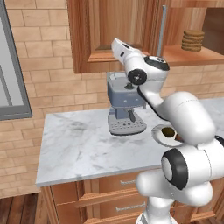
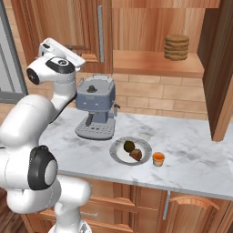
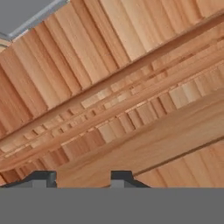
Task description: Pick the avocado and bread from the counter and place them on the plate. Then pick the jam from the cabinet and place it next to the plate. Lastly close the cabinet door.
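Since round dark-green avocado (image 2: pixel 129 145) and brown bread chunk (image 2: pixel 136 155) sit on round grey plate (image 2: pixel 144 146), and small orange jam jar (image 2: pixel 158 159) stands just beside plate, we count those steps done. Tall wooden cabinet door (image 2: pixel 222 68) hangs open; we close it next. Gripper (image 3: pixel 83 177) fingers apart, holding nothing.

Left base view sits behind the arm on its left, looking forward and down across the table (image 1: pixel 78 144) toward the coffee machine (image 1: pixel 124 105) and open cabinet (image 1: pixel 192 54). Right base view covers the same table (image 2: pixel 191 150), machine (image 2: pixel 95 107) and cabinet shelf (image 2: pixel 154 63) from behind the arm's right. Hand view is tilted, very close to wooden panelling (image 3: pixel 131 100), fingers (image 3: pixel 121 177) at its bottom edge
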